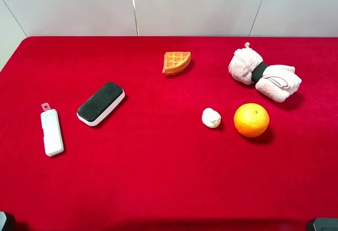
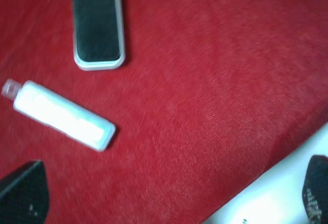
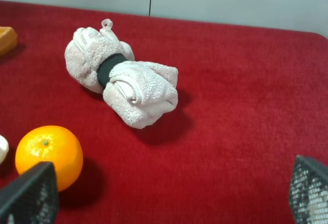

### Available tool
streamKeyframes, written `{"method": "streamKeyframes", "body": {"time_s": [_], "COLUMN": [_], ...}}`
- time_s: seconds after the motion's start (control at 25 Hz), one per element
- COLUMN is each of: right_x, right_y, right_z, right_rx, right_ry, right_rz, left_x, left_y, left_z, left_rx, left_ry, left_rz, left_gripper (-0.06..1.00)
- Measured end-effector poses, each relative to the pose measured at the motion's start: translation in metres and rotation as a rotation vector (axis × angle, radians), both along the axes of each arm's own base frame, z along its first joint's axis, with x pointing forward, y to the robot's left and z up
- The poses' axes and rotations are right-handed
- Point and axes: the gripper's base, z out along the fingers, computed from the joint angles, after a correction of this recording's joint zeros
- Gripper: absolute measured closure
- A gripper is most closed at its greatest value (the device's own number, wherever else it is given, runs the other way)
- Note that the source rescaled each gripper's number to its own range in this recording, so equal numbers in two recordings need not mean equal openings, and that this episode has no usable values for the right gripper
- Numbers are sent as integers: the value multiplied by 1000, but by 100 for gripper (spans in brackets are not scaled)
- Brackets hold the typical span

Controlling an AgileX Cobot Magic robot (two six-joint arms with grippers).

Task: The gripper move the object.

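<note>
Object: we see the object (image 1: 211, 118) on the red table (image 1: 158, 178), just beside the orange (image 1: 251, 120), at its 9 o'clock.
Handling: we judge it light, lumpy; pinch across its middle.
Jaws: both grippers' jaws stand wide apart, empty.

The table (image 1: 158, 178) is covered with a red cloth, matt, with a short velvet-like pile. The rolled towel (image 1: 264, 75) is soft pale pink terry cloth, fuzzy, held by a black elastic band (image 1: 259, 72). The orange (image 1: 251, 120) has a slightly glossy, finely dimpled skin. The object (image 1: 210, 118) looks smooth, cream-white and matt. The waffle piece (image 1: 176, 62) has a rough grid surface. The white case (image 1: 52, 131) looks like smooth plastic. The eraser (image 1: 100, 103) has a white plastic body with a black, matt, felt-like top. The gripper fingertips (image 3: 31, 196) show a black textured mesh pattern.
</note>
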Motion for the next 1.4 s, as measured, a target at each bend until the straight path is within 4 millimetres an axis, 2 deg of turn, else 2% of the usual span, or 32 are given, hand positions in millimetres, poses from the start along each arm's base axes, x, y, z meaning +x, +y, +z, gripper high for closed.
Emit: {"method": "streamKeyframes", "body": {"time_s": [0.24,0.44,0.72,1.04,1.24,1.4], "right_x": [0,0,0,0,0,0], "right_y": [0,0,0,0,0,0], "right_z": [0,0,0,0,0,0], "right_rx": [0,0,0,0,0,0], "right_ry": [0,0,0,0,0,0], "right_rz": [0,0,0,0,0,0], "left_x": [-7,-24,-54,-84,-87,-73], "left_y": [23,39,48,49,49,49], "left_z": [-18,-25,-24,-27,-48,-71], "left_rx": [-38,-56,-78,-101,-99,-86], "left_ry": [21,-67,-261,-424,-446,-402], "left_rz": [209,289,380,501,507,508], "left_gripper": [-6,-6,-6,-6,-6,-6]}}
